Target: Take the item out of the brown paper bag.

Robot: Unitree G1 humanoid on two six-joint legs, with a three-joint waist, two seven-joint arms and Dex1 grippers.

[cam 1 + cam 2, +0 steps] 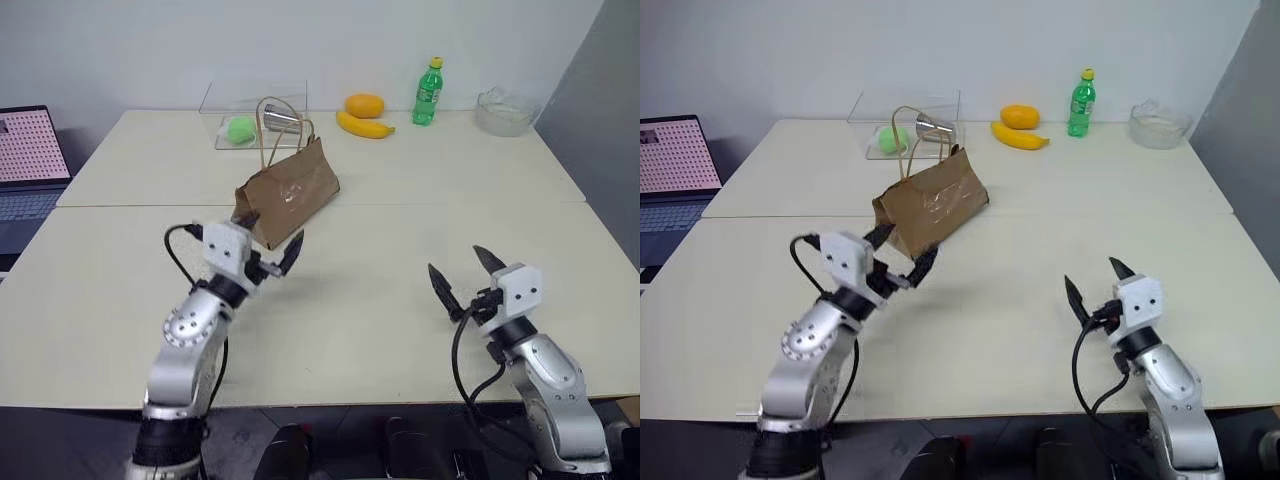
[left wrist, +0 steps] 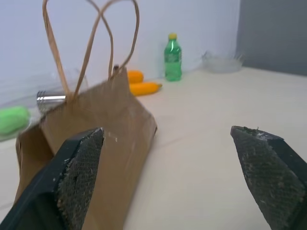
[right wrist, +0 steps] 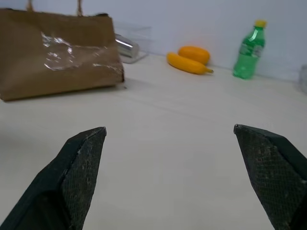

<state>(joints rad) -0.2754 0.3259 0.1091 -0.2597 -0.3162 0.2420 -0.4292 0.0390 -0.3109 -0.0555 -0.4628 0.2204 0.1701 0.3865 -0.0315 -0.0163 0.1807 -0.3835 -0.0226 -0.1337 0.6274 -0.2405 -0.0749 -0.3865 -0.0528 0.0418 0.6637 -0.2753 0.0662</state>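
The brown paper bag [image 1: 292, 188] stands on the table's middle, leaning, its thin loop handles [image 1: 276, 124] sticking up. A shiny crinkled patch [image 3: 61, 51] shows on its side. The item is hidden from view. My left gripper [image 1: 270, 237] is open just in front of the bag's near end, raised off the table, nothing between its fingers [image 2: 79, 175]. In the left wrist view the bag [image 2: 98, 129] is close ahead and a little to one side. My right gripper [image 1: 457, 264] is open and empty over the table, well to the right of the bag.
Behind the bag a clear plastic box [image 1: 222, 112] holds a green ball [image 1: 240, 130] and a metal cup [image 1: 283, 119]. An orange fruit [image 1: 364, 104], a banana [image 1: 365, 127], a green bottle [image 1: 428, 93] and a glass bowl [image 1: 505, 112] line the far edge. A laptop [image 1: 30, 160] sits at left.
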